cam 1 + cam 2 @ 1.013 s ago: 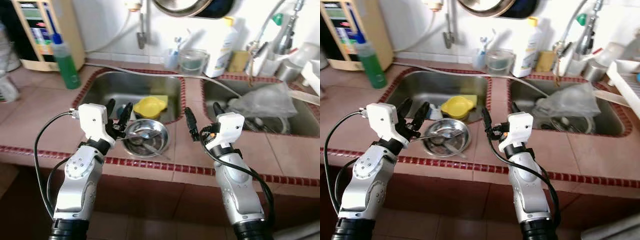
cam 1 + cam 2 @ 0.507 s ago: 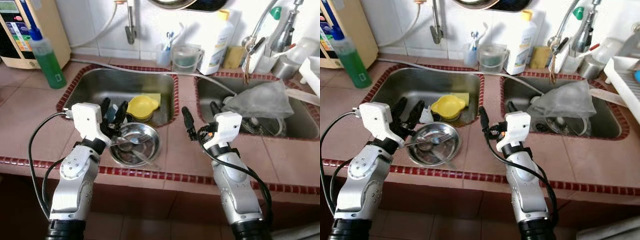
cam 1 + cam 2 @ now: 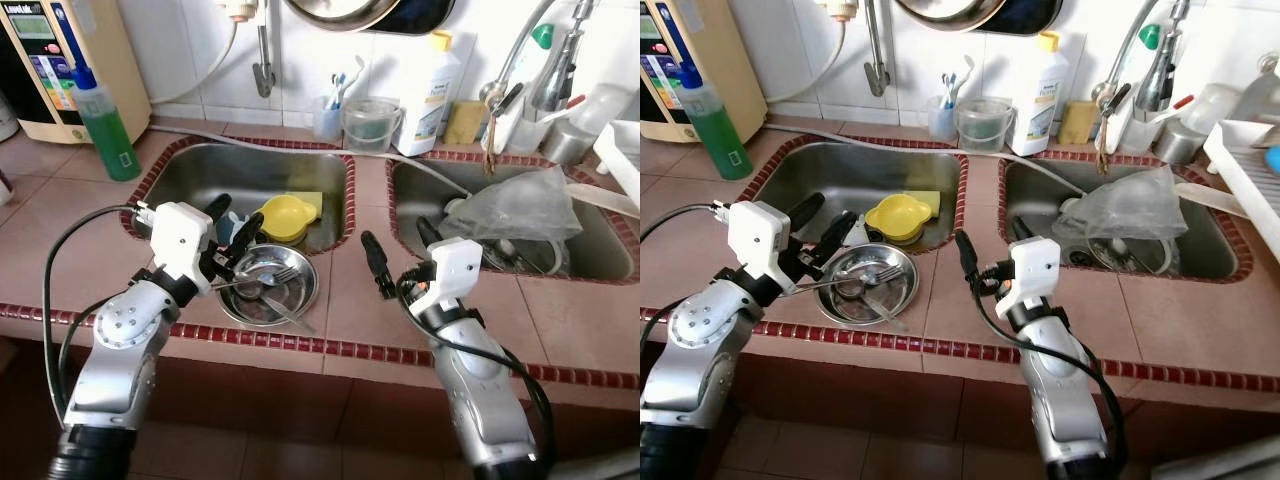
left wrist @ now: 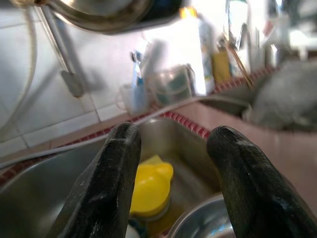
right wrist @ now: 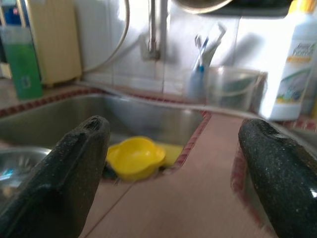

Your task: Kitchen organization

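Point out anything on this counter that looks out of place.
The steel bowl, holding a fork, sits half over the left sink's front edge. A crumpled plastic bag lies in the right sink.

Two sinks are counted: left sink (image 3: 250, 175), right sink (image 3: 600, 250). One steel bowl (image 3: 268, 285) with two utensils (image 3: 270, 280) in it, near edge. One yellow bowl (image 3: 280, 215). One green bottle (image 3: 105, 125) far left, one white bottle (image 3: 437, 85) far centre. One clear cup (image 3: 367, 125). One plastic bag (image 3: 525, 205) in the right sink
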